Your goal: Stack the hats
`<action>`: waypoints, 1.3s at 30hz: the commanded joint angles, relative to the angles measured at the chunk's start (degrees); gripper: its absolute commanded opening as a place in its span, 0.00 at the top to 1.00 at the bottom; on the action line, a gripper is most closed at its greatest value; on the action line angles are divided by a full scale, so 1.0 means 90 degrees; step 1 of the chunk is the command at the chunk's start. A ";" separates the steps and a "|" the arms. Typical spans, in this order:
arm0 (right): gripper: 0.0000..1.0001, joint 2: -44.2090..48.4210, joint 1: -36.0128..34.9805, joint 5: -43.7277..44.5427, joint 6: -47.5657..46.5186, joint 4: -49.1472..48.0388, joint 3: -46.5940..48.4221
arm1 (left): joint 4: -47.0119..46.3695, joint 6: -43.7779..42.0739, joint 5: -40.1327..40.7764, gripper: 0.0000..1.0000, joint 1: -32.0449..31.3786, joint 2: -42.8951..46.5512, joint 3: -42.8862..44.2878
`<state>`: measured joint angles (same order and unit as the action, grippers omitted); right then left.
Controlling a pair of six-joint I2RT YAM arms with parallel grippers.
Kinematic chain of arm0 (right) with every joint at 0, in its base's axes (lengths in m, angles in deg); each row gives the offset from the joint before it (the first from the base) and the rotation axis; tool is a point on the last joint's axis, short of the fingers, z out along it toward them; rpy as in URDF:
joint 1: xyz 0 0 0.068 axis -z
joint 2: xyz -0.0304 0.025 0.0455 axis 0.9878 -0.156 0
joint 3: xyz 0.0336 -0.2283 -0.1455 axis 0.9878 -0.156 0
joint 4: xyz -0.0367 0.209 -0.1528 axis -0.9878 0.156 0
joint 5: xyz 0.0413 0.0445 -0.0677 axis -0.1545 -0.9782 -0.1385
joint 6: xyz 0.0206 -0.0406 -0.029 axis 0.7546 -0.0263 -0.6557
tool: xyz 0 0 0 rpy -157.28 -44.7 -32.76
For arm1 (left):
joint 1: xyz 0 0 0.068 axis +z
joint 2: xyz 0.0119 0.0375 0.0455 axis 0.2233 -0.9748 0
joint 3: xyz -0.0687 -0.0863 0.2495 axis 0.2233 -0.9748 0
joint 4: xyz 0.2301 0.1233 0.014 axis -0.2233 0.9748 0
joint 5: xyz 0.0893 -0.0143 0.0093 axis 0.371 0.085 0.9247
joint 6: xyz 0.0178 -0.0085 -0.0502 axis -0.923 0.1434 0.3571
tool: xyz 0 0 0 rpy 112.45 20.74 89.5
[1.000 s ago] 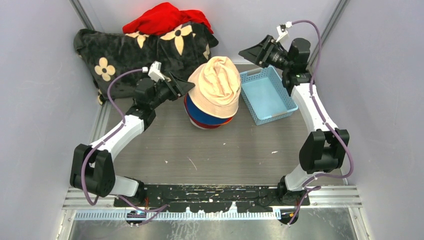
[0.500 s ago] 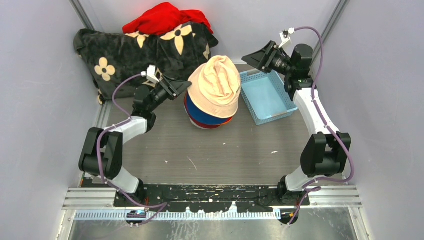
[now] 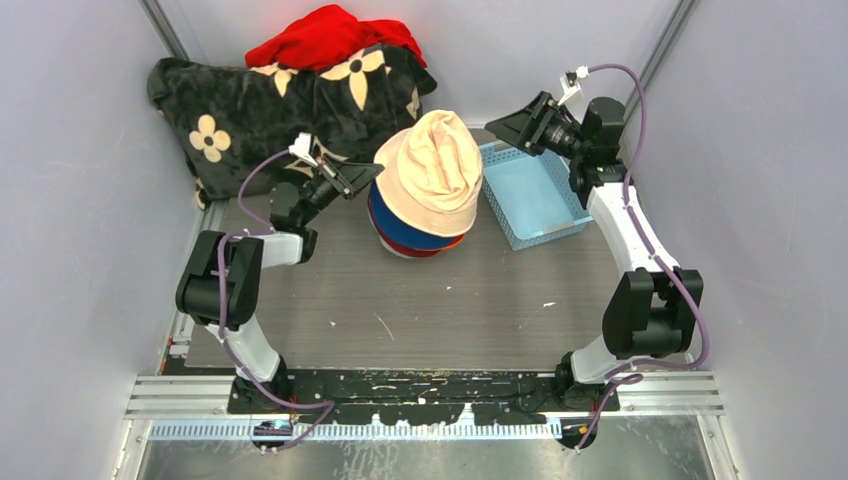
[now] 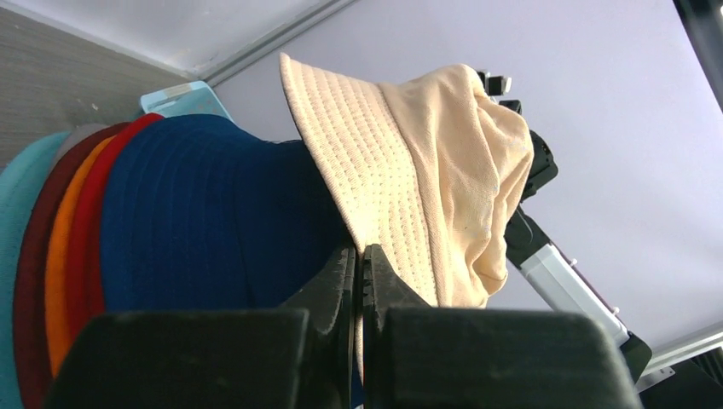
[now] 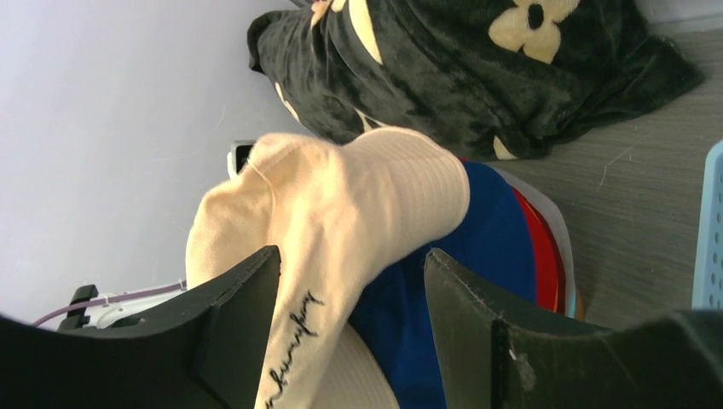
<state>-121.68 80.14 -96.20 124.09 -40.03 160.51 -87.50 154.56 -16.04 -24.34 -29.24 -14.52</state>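
Sitting just right of the pile of soft cloth bucket hats (image 3: 420, 225), the pale blue plastic mesh basket (image 3: 560, 222) shows only its own floor inside. The pile stands on the grey table (image 3: 400, 310), in front of the black blanket with cream flower marks (image 3: 260, 105) and the bright red cloth heap (image 3: 325, 38) on top of it.

The cream cloth bucket hat (image 3: 437, 168) is uppermost, its crown crumpled and leaning. The left gripper (image 4: 363, 260) is clenched on the edge of its brim. The right gripper (image 5: 351, 254) hangs above the basket's far corner, its jaws spread wide and apart from the hat.

Under the cream hat, the royal blue hat (image 4: 205, 221) is largely covered. The red, orange, maroon and teal ones appear only as thin bands at the left wrist view's edge. The basket is cut down to a corner there and to a strip in the right wrist view. Dark script stitched on the cream hat (image 5: 290, 349) is hard to read.
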 commanded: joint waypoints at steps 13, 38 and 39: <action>0.35 0.0770 0.0032 -0.0250 -0.0144 -0.0631 -0.1329 | 0.0733 -0.0500 -0.0523 1.00 0.0861 -0.0047 -0.0251; 0.37 -0.1289 -0.0598 -0.1017 0.2361 -0.4924 -0.0410 | 0.2425 -0.1145 -0.0337 1.00 0.0290 0.0553 0.0556; 0.37 -0.1421 -0.0641 -0.1022 0.2433 -0.5108 -0.0357 | 0.2531 -0.1206 -0.0329 1.00 0.0272 0.0581 0.0577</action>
<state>-131.62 75.88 -103.72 141.03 -74.04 153.07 -65.62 145.84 -18.99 -21.04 -27.76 -12.07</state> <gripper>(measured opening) 0.633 0.015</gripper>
